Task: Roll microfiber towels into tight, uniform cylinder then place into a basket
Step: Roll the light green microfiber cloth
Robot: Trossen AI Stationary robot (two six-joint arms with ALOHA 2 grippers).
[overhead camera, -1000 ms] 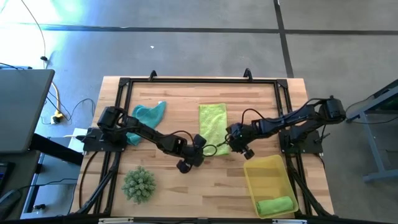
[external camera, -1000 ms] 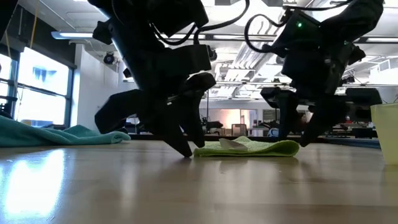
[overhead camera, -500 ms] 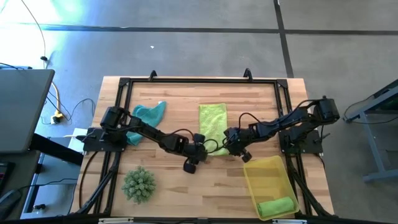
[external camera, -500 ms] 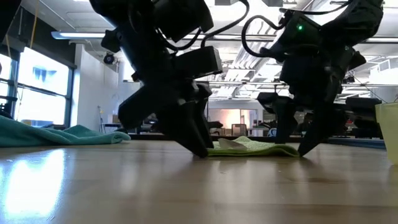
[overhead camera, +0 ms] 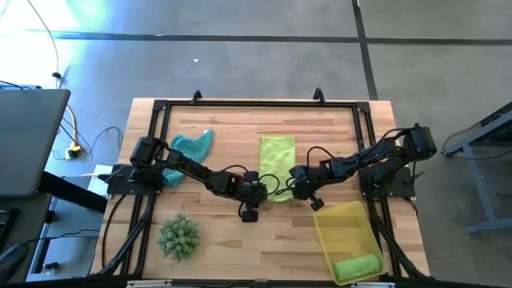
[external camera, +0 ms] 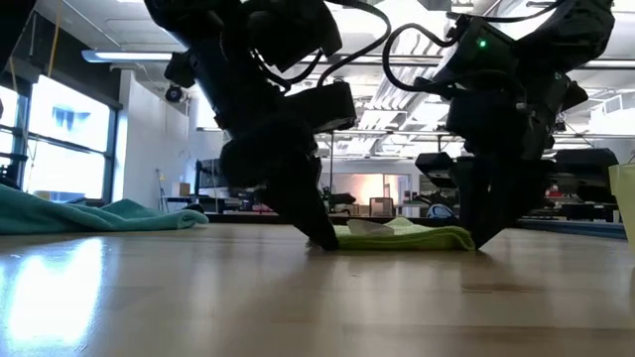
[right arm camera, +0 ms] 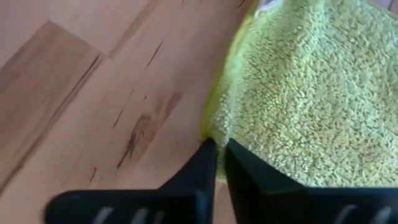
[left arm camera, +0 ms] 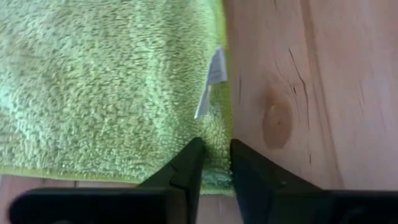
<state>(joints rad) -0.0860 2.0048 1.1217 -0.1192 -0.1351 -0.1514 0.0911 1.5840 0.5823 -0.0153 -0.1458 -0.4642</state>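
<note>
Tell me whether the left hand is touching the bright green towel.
Touching. The left wrist view shows the left hand pinching the corner of the bright green towel between its fingers.

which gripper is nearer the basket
Right. The right gripper pinches the near right corner of the green towel, just beside the basket. The left gripper pinches the towel's near left corner, farther off.

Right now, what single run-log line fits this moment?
stage: grasp near corners | left gripper: shut on bright green towel | right gripper: shut on same towel | basket: one rolled towel | teal towel: loose
</note>
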